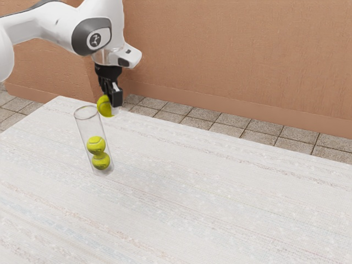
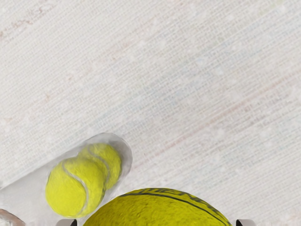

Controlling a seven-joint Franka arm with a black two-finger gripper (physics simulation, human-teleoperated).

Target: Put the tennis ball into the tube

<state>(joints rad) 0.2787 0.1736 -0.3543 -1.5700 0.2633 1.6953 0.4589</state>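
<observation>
the claw (image 1: 112, 101) is closed down on a ball (image 1: 104, 106), its fingers (image 1: 116, 98) only a ball's width apart, one on each side. that ball is up above the table (image 1: 220, 192), near the tube's (image 1: 88, 130) mouth, on the exterior view's right of it. the tube stands near the table's upper-left corner in that view, with a lower ball (image 1: 101, 161) and an upper ball (image 1: 96, 145) stacked inside.

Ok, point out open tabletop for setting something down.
The white streaked tabletop lies bare from the clear cylindrical tube to the exterior view's right, and toward its lower edge. Crowded: beside the tube's mouth, where the black claw holds a yellow tennis ball.
</observation>
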